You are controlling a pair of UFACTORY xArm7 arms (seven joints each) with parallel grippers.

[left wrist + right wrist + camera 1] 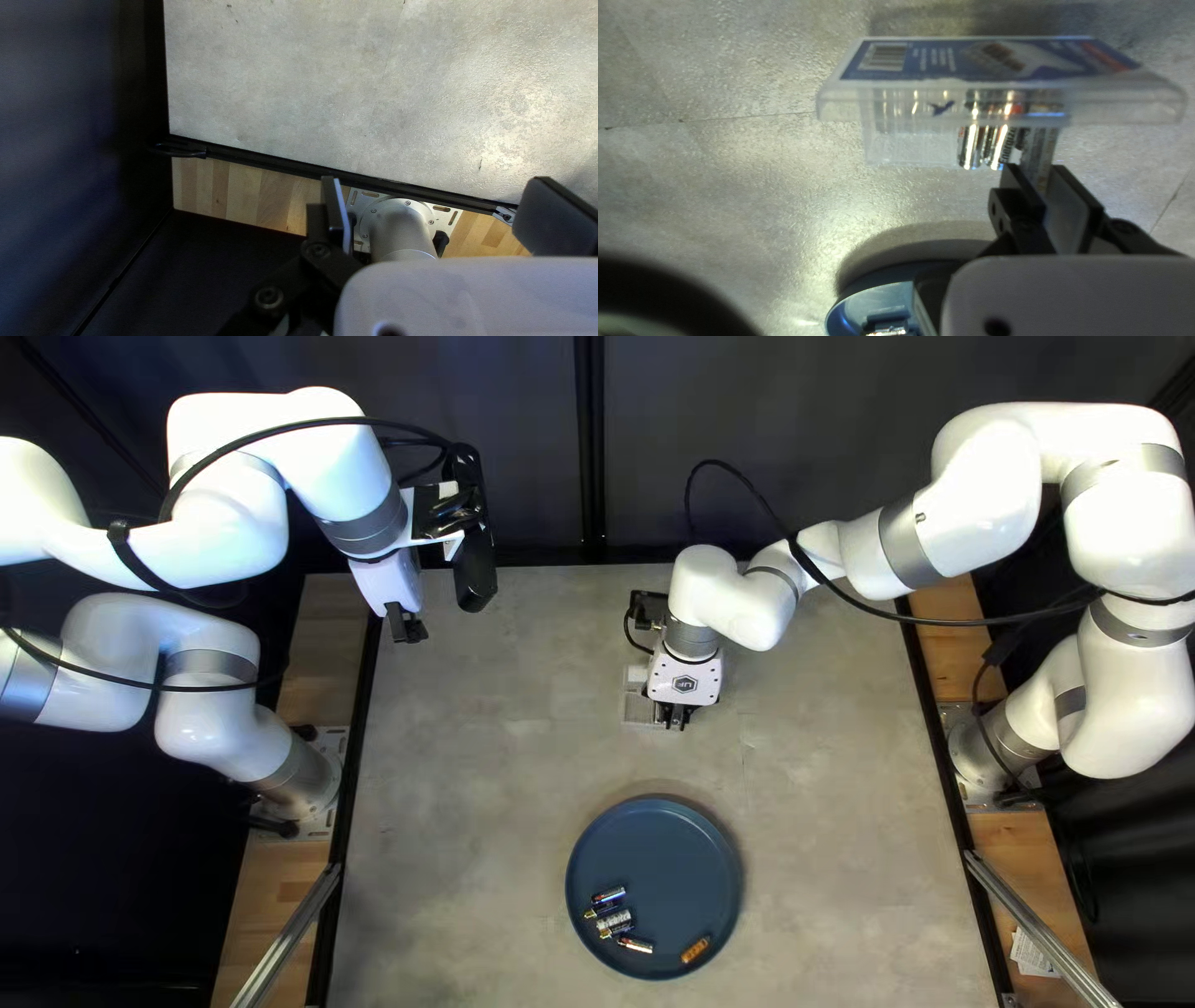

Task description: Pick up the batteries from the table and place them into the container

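Container (636, 708): one, clear plastic, with a blue printed panel. Set on the grey tabletop (473, 772), farther from the near edge than the plate, partly covered by my right arm in the top left view.

Batteries in the container (969, 147): several, silvery, side by side toward the end nearest my right end effector (674, 718); the other end shows bare clear plastic.

Right end effector: drawn in close at the container's side, pinching one battery (1041, 155) between its fingers — the battery lies along the container's end wall, and I cannot tell how far in it sits.

Plate (707, 859): one, round, dark blue, with a raised rim; on the tabletop near the camera's side. Part of it also shows beside the gripper in the right wrist view.

Batteries on the plate (615, 924): a loose cluster, silver and dark, lying at assorted angles; plus one orange battery (696, 950) apart from them, near the rim.

Left end effector (405, 627): raised near the tabletop's far left corner, well apart from container and plate. Fingers spread wide, nothing between them — the left wrist view shows my arm's base (402, 227) bolted on a wooden strip (249, 196) beyond.
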